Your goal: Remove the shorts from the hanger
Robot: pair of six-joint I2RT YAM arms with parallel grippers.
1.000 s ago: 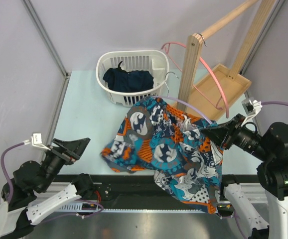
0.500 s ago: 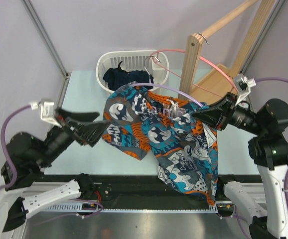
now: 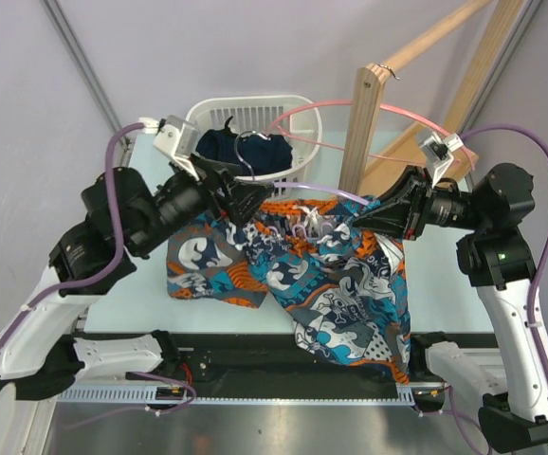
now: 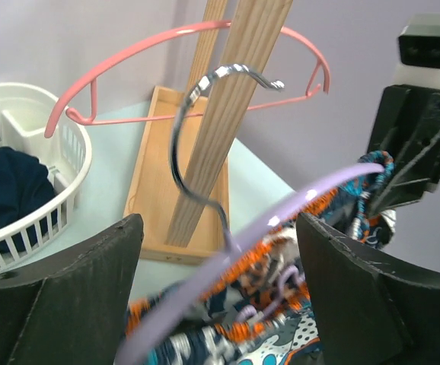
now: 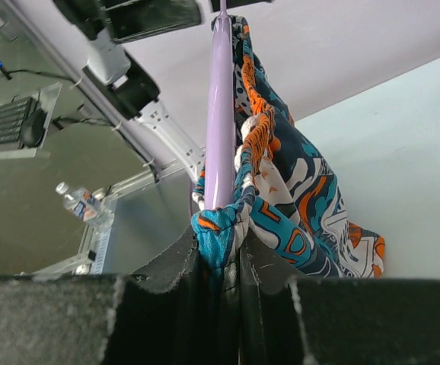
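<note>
Right pincer (image 5: 221, 255) pinching shorts (image 5: 281, 175) and hanger (image 5: 220, 114) end; left pincer (image 4: 216, 251) spread, straddling hanger near hook (image 4: 235, 72).

Basket (image 3: 247, 100): white, slotted plastic, at the far side of the table.
Garment (image 4: 3, 186): dark navy, heaped inside the basket.
Pink hanger (image 4: 132, 47): curved, up beside the wooden post.
Wooden stand (image 3: 369, 123): upright post on a shallow tray base, with a slanting rail.
Table (image 3: 208, 318): pale teal top.
Walls (image 3: 208, 38): plain lavender-grey.
Bottle (image 5: 79, 201): small, clear, in the background.
</note>
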